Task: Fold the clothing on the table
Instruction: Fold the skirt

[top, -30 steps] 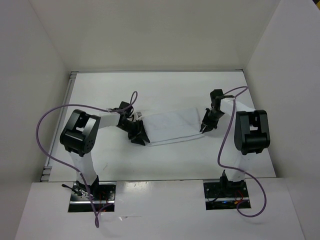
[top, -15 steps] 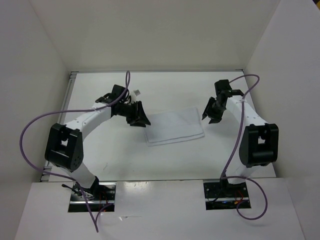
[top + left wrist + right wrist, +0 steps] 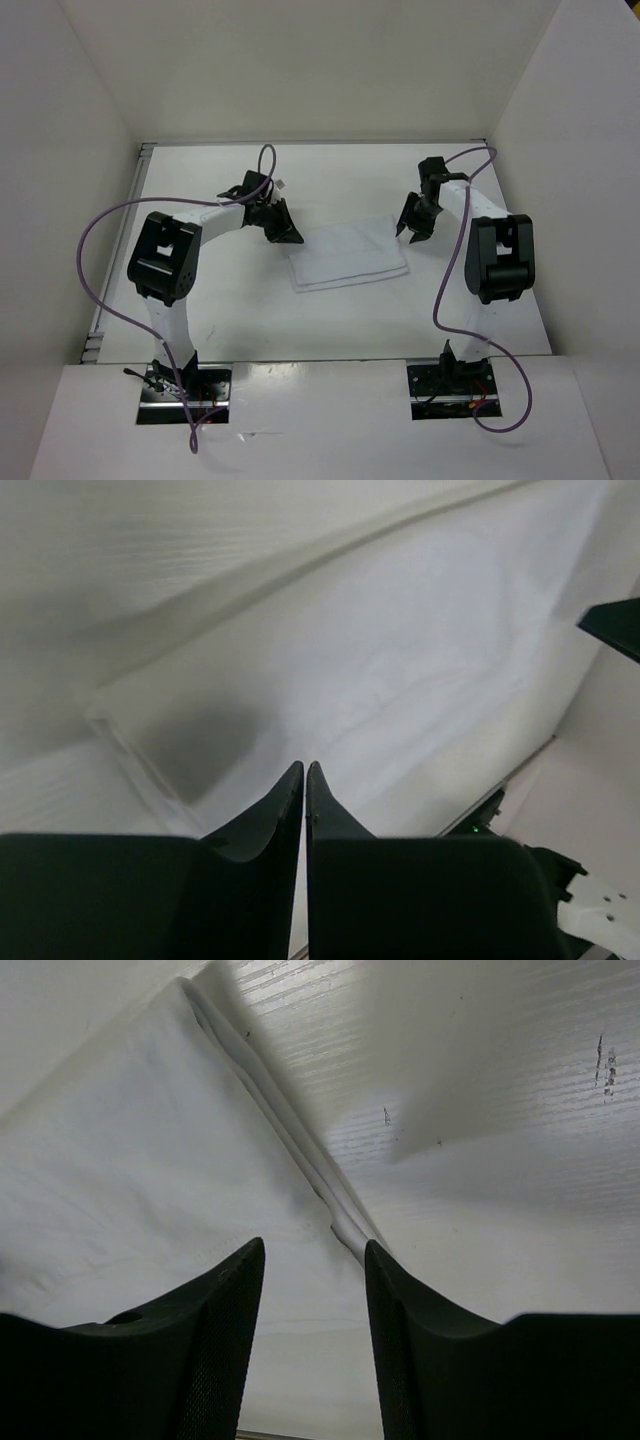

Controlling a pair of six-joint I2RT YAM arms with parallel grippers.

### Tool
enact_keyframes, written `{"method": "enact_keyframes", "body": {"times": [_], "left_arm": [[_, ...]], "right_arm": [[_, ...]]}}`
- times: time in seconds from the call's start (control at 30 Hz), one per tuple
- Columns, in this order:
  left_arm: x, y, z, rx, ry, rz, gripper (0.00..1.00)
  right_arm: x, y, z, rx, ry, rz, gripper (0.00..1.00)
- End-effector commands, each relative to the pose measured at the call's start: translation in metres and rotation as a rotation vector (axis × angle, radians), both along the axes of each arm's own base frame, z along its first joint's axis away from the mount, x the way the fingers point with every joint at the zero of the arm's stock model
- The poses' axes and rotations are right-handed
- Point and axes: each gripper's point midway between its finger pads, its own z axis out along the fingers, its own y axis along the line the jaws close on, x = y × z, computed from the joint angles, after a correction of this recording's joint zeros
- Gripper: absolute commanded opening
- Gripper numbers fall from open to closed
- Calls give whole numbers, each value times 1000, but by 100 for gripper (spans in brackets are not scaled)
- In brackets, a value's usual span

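The clothing lies folded into a flat white rectangle in the middle of the table. My left gripper hangs just off its far left corner. In the left wrist view that gripper is shut with nothing between its fingers, above the cloth. My right gripper is beside the cloth's far right corner. In the right wrist view it stands open and empty over the layered edge of the clothing, with bare table to the right.
White walls close in the table on three sides. A thin metal strip runs along the left edge. Purple cables loop from both arms. The arm bases sit at the near edge.
Both grippers let go of the cloth's ends and lifted off. The cloth now lies flat. The left gripper has since shut; the right one opened and stays open.
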Motion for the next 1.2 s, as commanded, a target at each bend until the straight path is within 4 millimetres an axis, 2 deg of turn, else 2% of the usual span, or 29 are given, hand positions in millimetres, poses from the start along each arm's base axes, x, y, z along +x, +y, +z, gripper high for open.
{"method": "enact_keyframes", "body": {"times": [0.0, 0.17, 0.3, 0.33, 0.4, 0.47, 0.5, 0.6, 0.63, 0.67, 0.73, 0.77, 0.83, 0.87, 0.93, 0.97, 1.0, 1.1, 1.17], "left_arm": [[3, 6, -21, 58, 19, 32, 8], [0, 22, -53, 146, 78, 58, 8], [19, 34, -58, 144, 78, 98, 8], [23, 35, -62, 154, 80, 103, 8], [41, 36, -55, 153, 50, 121, 8], [50, 35, -59, 160, 44, 107, 8], [61, 36, -51, 154, 25, 118, 8], [74, 38, -42, 154, -7, 112, 8], [73, 36, -41, 142, -4, 104, 10], [74, 33, -29, 122, -22, 97, 13], [71, 34, -13, 91, -44, 93, 30], [73, 32, 10, 63, -101, 88, 39], [67, 32, 28, 44, -139, 84, 51], [59, 34, 42, 36, -167, 86, 54], [51, 39, 50, 49, -183, 99, 57], [49, 40, 64, 39, -217, 101, 57], [41, 39, 64, 30, -209, 92, 57], [30, 31, 81, -2, -234, 52, 57], [23, 23, 86, -6, -237, 30, 57]], "right_arm": [[21, 8, 19, 21, -97, 34, 50], [18, 11, 20, 40, -96, 41, 50], [12, 14, 16, 60, -88, 48, 50], [12, 14, 16, 60, -88, 48, 50], [12, 16, 17, 72, -96, 52, 50], [12, 16, 21, 72, -107, 52, 50], [11, 22, 26, 82, -118, 67, 50], [15, 30, 40, 109, -159, 88, 50], [15, 31, 40, 109, -159, 88, 50], [15, 33, 46, 121, -172, 93, 50], [19, 33, 53, 119, -203, 103, 52], [22, 33, 56, 120, -212, 104, 52], [22, 32, 60, 112, -222, 100, 52], [23, 30, 59, 106, -221, 88, 52], [21, 20, 50, 52, -193, 55, 52], [19, 17, 47, 36, -185, 49, 52], [17, 15, 39, 24, -166, 45, 52], [6, 15, 16, 28, -115, 48, 52], [4, 18, 10, 43, -103, 53, 52]]}}
